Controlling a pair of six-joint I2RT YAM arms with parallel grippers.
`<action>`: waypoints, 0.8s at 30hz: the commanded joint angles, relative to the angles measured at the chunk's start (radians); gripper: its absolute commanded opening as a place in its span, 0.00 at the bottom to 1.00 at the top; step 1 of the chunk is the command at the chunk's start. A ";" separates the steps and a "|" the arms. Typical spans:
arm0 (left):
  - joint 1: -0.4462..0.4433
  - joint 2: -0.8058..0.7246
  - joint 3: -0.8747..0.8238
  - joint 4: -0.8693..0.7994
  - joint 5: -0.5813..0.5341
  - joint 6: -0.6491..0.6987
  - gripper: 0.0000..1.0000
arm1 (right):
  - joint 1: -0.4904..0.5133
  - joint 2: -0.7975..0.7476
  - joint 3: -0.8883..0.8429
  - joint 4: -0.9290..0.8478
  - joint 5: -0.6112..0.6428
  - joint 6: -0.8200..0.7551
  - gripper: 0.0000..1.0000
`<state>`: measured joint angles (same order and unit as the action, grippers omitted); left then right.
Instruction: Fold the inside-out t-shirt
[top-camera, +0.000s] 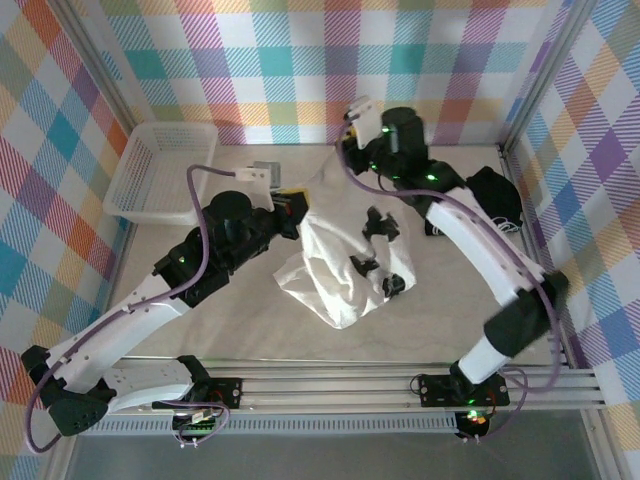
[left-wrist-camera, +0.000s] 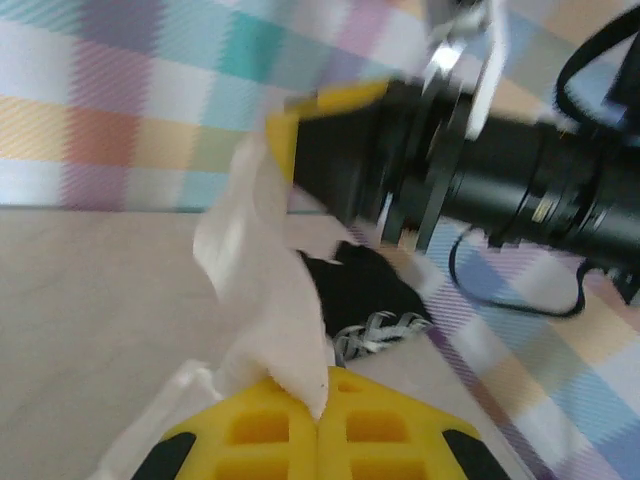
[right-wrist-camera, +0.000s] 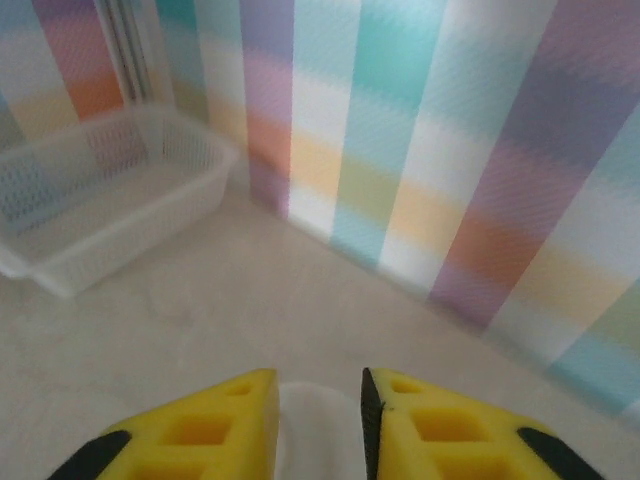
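Note:
The inside-out t-shirt (top-camera: 340, 265) is white and held up, hanging over the middle of the table. My left gripper (top-camera: 290, 207) is at its upper left corner. In the left wrist view that gripper (left-wrist-camera: 322, 400) is shut on a fold of the white fabric (left-wrist-camera: 265, 300), which rises in a strip toward the other arm's yellow finger. My right gripper (top-camera: 347, 150) hangs over the shirt's far edge. In the right wrist view its jaws (right-wrist-camera: 320, 375) stand apart, with a bit of white cloth (right-wrist-camera: 318, 430) lying loose in the gap.
A black t-shirt with white lettering (top-camera: 495, 195) is bunched at the right wall and also lies behind the white fabric (left-wrist-camera: 365, 290). A white mesh basket (top-camera: 160, 170) sits at the far left (right-wrist-camera: 100, 200). Checked walls close the table on three sides.

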<state>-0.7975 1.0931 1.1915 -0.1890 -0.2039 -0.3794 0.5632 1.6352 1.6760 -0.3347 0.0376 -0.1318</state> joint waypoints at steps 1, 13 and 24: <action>0.045 -0.033 -0.028 0.002 -0.085 -0.069 0.00 | -0.003 -0.053 -0.088 -0.066 -0.058 0.091 0.42; 0.091 -0.057 -0.061 -0.008 -0.118 -0.064 0.00 | 0.257 -0.496 -0.931 0.216 -0.074 0.406 0.62; 0.094 -0.033 -0.055 -0.009 -0.116 -0.061 0.00 | 0.428 -0.338 -1.085 0.431 -0.007 0.393 0.63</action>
<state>-0.7162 1.0611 1.1301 -0.2321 -0.3012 -0.4351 0.9520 1.2213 0.5781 -0.0216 0.0181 0.2619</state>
